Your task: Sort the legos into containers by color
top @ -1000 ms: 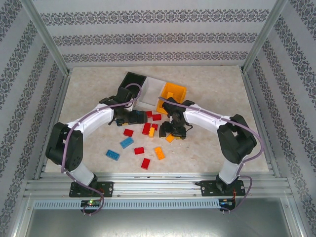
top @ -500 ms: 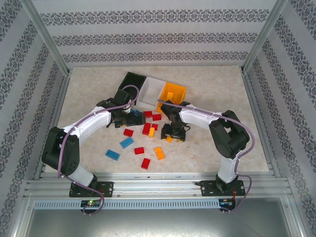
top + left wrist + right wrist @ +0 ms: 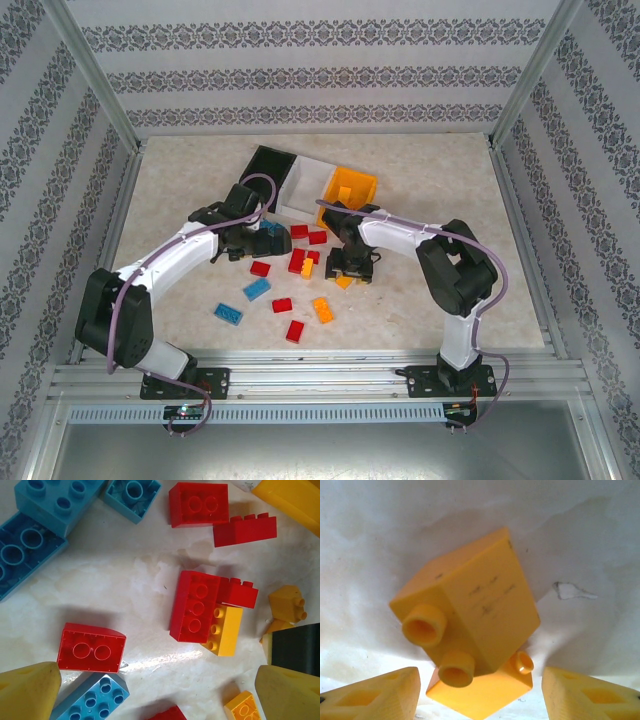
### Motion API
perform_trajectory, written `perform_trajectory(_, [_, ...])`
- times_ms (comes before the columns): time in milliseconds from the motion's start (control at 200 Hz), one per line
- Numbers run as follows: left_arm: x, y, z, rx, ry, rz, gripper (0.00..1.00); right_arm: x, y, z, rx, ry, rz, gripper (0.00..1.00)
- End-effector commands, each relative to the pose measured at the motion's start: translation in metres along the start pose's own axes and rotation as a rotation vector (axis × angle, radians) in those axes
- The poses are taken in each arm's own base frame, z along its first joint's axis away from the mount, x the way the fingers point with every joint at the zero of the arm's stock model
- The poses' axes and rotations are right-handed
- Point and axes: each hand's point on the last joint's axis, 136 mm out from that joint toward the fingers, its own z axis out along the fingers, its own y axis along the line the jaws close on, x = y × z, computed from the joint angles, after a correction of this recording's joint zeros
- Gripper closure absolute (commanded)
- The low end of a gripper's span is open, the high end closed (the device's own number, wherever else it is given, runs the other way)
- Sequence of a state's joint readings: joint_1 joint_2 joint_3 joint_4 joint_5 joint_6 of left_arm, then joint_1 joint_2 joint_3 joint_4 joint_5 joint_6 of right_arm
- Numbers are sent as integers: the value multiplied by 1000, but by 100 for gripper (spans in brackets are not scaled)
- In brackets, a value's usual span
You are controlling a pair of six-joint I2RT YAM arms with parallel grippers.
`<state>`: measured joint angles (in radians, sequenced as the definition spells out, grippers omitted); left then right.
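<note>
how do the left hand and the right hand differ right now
The left hand hovers over many scattered red, blue and yellow bricks, centred on none; the right hand straddles one orange-yellow brick. The left hand sits nearer the black bin, the right hand just on the near side of the orange bin. Shared: both have yellow fingers, stand open and grip nothing.
</note>
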<state>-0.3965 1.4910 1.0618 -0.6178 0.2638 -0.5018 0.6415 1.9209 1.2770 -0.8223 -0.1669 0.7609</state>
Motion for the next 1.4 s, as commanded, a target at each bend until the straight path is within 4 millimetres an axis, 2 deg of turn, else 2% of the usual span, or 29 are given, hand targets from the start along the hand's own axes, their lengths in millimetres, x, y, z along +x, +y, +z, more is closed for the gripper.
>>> perform_trajectory(0, [2, 5, -6, -17, -14, -10, 0, -7, -7, 2, 63, -15, 25, 33])
perform_trajectory(215, [3, 5, -6, -13, -15, -4, 0, -6, -17, 5, 131, -7, 30, 35])
perform_trajectory(555, [2, 3, -1, -1, -14, -7, 0, 11, -39, -2, 166, -16, 20, 44])
perform_trajectory(759, [1, 2, 0, 5, -12, -6, 0, 14, -37, 4, 118, -6, 28, 58])
perform_trajectory(909, [2, 3, -1, -3, -9, 2, 0, 11, -33, 2, 107, -11, 31, 62])
perform_trajectory(1089, [-1, 2, 0, 2, -14, 2, 0, 11, -41, -12, 106, -41, 36, 65])
perform_trajectory(1259, [-7, -2, 4, 13, -17, -3, 0, 12, -63, -33, 90, -77, 87, 66])
perform_trajectory(1394, [-14, -7, 6, 27, -28, -2, 0, 4, -82, -59, 42, -125, 141, 66])
